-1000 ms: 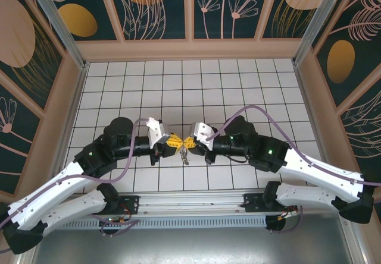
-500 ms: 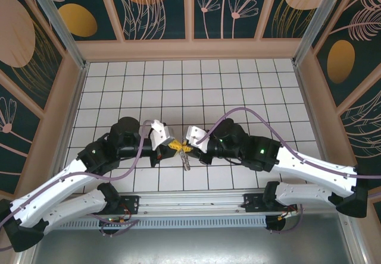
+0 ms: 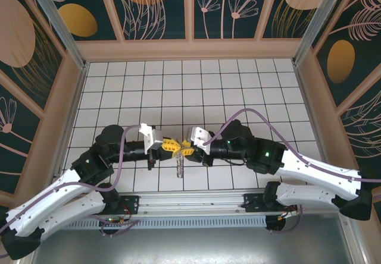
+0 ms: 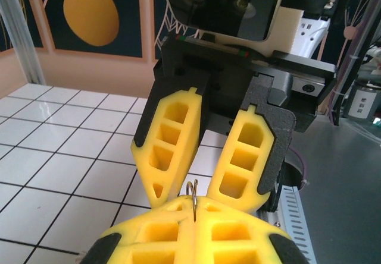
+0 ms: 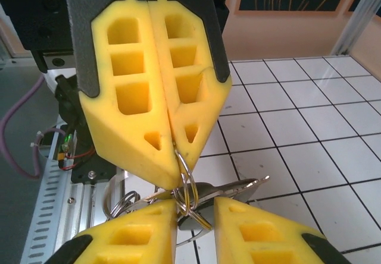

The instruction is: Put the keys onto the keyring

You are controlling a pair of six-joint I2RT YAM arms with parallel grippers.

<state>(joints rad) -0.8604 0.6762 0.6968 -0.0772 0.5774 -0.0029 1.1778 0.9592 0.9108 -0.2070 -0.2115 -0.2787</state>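
Glossy white tiled table [image 3: 238, 85], boxed in by dark leaf-painted walls [image 3: 158, 8]. Left gripper [image 3: 171, 145], hollow-celled yellow foam, is clenched on the thin wire keyring [image 5: 188, 187]. Facing it, right gripper [image 3: 186, 149] is released, jaws apart either side of the ring. A flat silver key [image 5: 238, 187] dangles below the left gripper.

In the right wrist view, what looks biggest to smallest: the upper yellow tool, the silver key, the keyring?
1. Left tool, clearly largest.
2. Key and keyring: similar, both partly hidden, so unranked.
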